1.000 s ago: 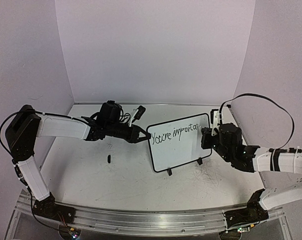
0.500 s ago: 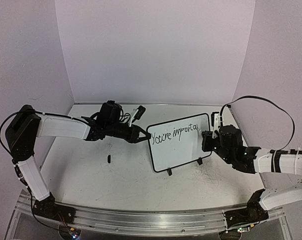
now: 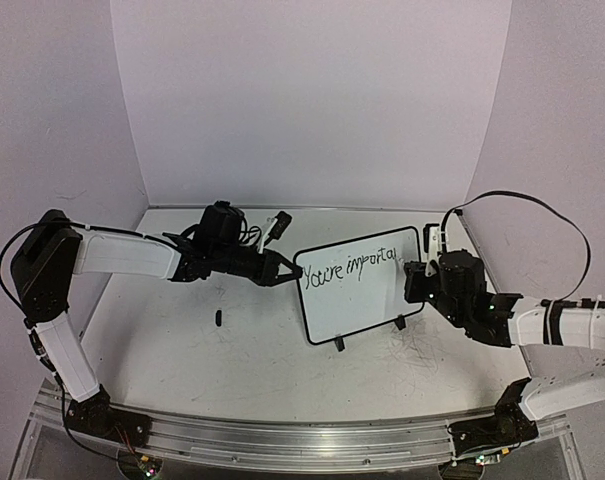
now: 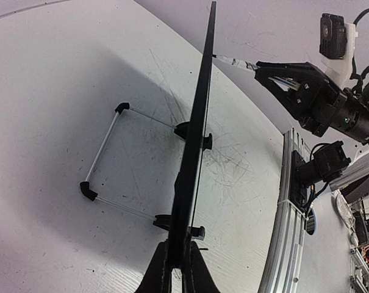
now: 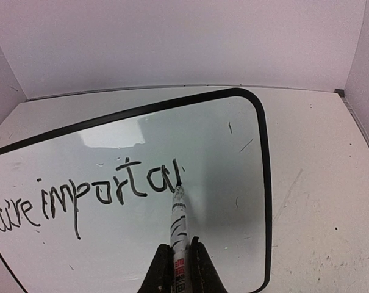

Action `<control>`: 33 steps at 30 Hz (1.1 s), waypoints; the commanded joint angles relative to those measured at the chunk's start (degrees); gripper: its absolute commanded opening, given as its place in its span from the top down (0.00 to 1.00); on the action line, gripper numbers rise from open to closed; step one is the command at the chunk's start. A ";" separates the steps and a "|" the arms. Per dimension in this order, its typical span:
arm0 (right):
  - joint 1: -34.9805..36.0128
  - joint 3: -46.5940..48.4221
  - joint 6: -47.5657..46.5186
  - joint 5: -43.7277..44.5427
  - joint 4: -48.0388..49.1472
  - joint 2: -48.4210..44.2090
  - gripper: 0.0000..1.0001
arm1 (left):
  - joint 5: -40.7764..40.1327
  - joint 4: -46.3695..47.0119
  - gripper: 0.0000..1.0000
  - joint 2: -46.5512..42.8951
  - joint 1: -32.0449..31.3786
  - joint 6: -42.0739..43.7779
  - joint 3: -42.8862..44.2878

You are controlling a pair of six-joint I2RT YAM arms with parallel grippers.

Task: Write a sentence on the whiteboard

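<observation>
The whiteboard (image 3: 367, 290) stands upright on two black feet mid-table, with "You're importa" and a further stroke in black ink. My left gripper (image 3: 288, 270) is shut on its left edge; the left wrist view shows the board edge-on (image 4: 196, 134) between the fingers. My right gripper (image 3: 414, 275) is shut on a white marker (image 5: 179, 223) with black stripes. The marker's tip touches the board (image 5: 233, 152) at the foot of the last stroke, right of the "a".
A small black cap (image 3: 218, 318) lies on the table left of the board. A wire stand (image 4: 105, 152) props the board from behind. The table shows ink scuffs (image 3: 414, 345) near the board's right foot. Walls enclose the table on three sides.
The right gripper has shifted slightly right along the board, and a new stroke stands after the "a". The left arm and the board have not moved.
</observation>
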 commanded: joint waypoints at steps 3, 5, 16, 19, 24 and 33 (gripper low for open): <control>-0.34 3.06 -1.21 1.40 2.92 1.13 1.00 | -2.49 -1.78 1.00 -1.26 -0.07 2.63 -0.12; -0.34 3.53 -1.42 1.66 3.19 1.49 1.00 | -2.46 -1.76 1.00 -1.34 -0.10 2.63 -0.14; -0.34 3.40 -0.60 4.87 2.74 1.60 1.00 | -2.48 -1.77 1.00 -1.35 -0.11 2.59 -0.20; -0.34 3.23 0.24 5.76 1.15 1.35 1.00 | -2.59 -1.75 1.00 -1.32 -0.10 2.58 -0.19; -0.34 2.16 1.29 4.43 -0.72 0.44 1.00 | -2.49 -1.80 1.00 -1.37 -0.11 2.58 -0.21; -0.34 0.07 2.76 2.05 -2.65 -0.05 1.00 | -2.50 -1.80 1.00 -1.43 -0.10 2.55 -0.25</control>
